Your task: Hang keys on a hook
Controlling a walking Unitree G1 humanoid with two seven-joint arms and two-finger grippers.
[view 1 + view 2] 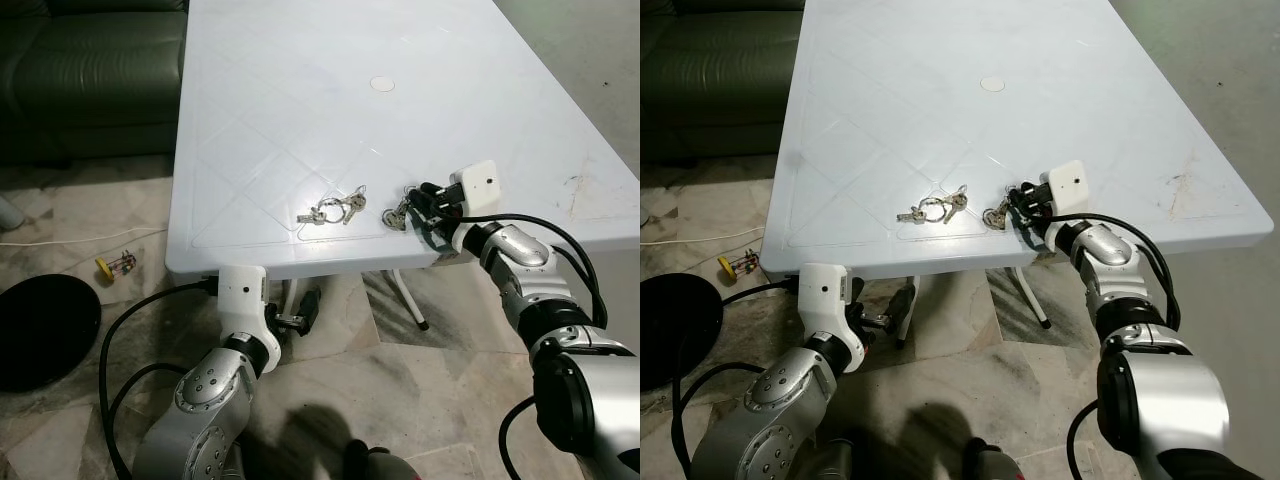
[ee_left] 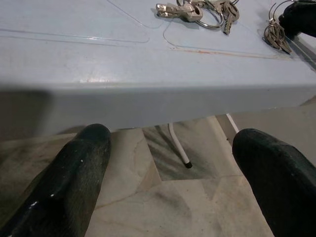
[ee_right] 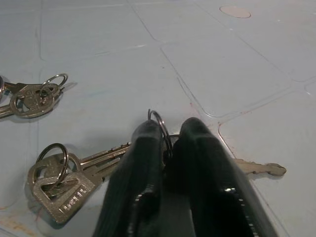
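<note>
1. Pale blue plastic is spreading across the head views as a big moulded table (image 1: 300, 120). Two sets of metal keys are lying near its front edge: a loose silver key bunch (image 1: 332, 209) in the middle, and, just beside it toward the robot's right, a second silver key bunch (image 1: 398, 214) at the tips of the right gripper (image 1: 420, 208). That gripper is resting on the tabletop. The left gripper (image 1: 300, 318) is hanging in front of the table edge, above the marbled stone floor (image 1: 400, 380). A dark green sofa (image 1: 80, 70) is standing behind the table's far left corner.

2. Seen from the left wrist, the left gripper's two black fingers (image 2: 74, 177) are spreading wide apart, holding nothing, in front of the table rim (image 2: 148, 94).

3. Seen from the right wrist, the right gripper's fingers (image 3: 143, 168) are pressing almost together, pinching a thin metal key ring (image 3: 160, 129) whose keys are fanning out on either side on the tabletop.
</note>
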